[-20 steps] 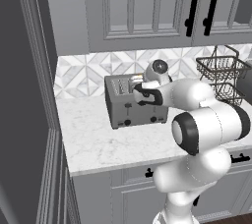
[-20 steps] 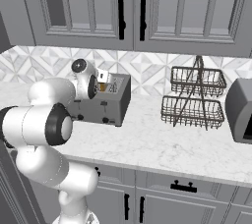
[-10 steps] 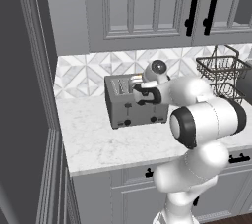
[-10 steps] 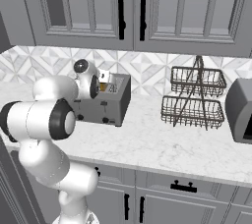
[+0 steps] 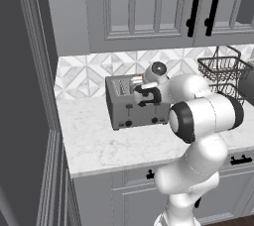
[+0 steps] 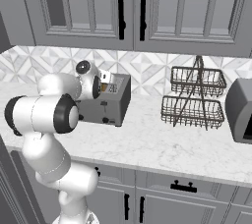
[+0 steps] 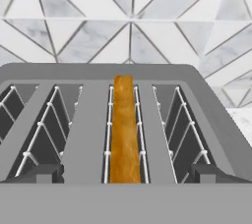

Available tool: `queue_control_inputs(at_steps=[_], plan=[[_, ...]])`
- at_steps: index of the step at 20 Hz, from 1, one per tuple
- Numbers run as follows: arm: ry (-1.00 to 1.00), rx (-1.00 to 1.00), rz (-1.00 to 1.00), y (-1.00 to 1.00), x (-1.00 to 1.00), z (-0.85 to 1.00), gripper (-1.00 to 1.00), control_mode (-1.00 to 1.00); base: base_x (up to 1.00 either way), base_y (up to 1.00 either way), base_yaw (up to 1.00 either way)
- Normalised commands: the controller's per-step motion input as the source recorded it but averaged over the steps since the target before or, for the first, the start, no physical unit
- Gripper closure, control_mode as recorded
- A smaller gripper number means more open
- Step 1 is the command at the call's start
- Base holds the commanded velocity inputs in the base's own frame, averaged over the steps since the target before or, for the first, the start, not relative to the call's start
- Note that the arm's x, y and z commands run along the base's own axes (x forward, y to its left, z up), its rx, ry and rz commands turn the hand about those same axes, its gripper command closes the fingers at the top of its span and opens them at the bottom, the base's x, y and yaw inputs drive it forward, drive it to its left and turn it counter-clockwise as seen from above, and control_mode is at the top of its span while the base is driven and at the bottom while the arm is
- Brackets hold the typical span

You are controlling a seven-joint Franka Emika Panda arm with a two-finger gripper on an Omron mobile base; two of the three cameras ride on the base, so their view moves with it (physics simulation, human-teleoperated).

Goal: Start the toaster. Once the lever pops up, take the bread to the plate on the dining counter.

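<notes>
Dark-fingered and spread wide with nothing between its tips, the end effector [image 5: 140,96] hovers just above the toaster [image 5: 135,106], having settled slightly closer over its top within the last second. Directly ahead of and below it, the bread [image 7: 123,129] stands edge-up in one of the middle slots, flanked by empty wire-lined slots. Beneath lies the marble counter [image 5: 104,141]. The approach looks finished; judging by this, gripping the slice comes next.
</notes>
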Motion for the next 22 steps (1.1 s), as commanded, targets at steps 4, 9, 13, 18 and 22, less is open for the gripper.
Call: queue_control_inputs(at_steps=[4, 9, 13, 18, 22], plan=[[-0.01, 0.00, 0.00, 0.00, 0.07, -0.07, 1.00, -1.00, 0.00, 0.00, 0.00], [-0.04, 0.00, 0.00, 0.00, 0.01, -0.02, 1.00, -1.00, 0.00, 0.00, 0.00], [-0.05, 0.00, 0.00, 0.00, 0.00, -0.01, 1.00, -1.00, 0.00, 0.00, 0.00], [-0.07, 0.00, 0.00, 0.00, 0.04, 0.00, 1.00, -1.00, 0.00, 0.00, 0.00], [-0.09, 0.01, 0.00, 0.00, 0.03, 0.03, 1.00, -1.00, 0.00, 0.00, 0.00]])
